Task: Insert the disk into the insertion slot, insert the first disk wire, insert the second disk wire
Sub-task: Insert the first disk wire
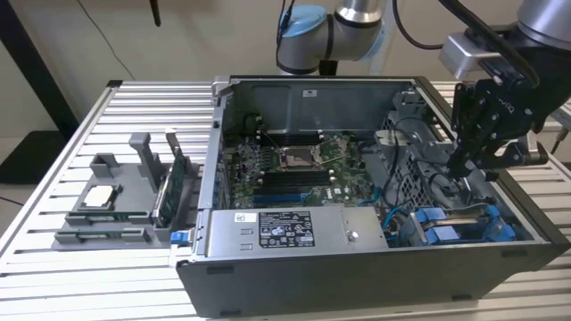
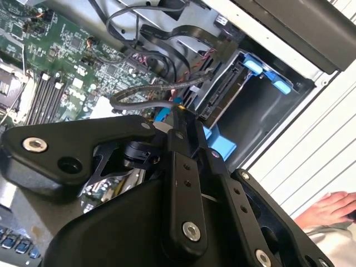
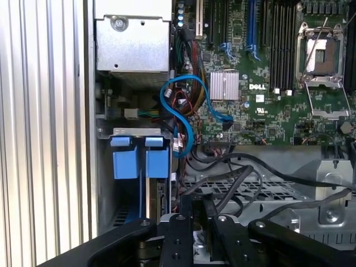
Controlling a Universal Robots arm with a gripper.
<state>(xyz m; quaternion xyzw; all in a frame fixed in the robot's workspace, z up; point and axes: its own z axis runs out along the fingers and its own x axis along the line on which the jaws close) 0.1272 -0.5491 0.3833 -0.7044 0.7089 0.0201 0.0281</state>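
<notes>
Disk (image 2: 223, 95) stands on edge in the insertion slot (image 1: 439, 225) at the computer case (image 1: 357, 284) corner on the exterior view's right, its connector edge facing the hand (image 2: 179, 111) just beside it. The hand appears pinched shut on a black wire (image 2: 139, 100). A white label marks the silver power box (image 1: 295, 229)

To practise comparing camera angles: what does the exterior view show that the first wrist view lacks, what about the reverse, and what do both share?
The exterior view adds the grey parts holder beside the case and the arm's blue-capped joint. The first wrist view adds a clear look at the silver heatsink. Both share the power-supply box, the processor socket, the insertion slot with its blue rails, and the claw.
</notes>
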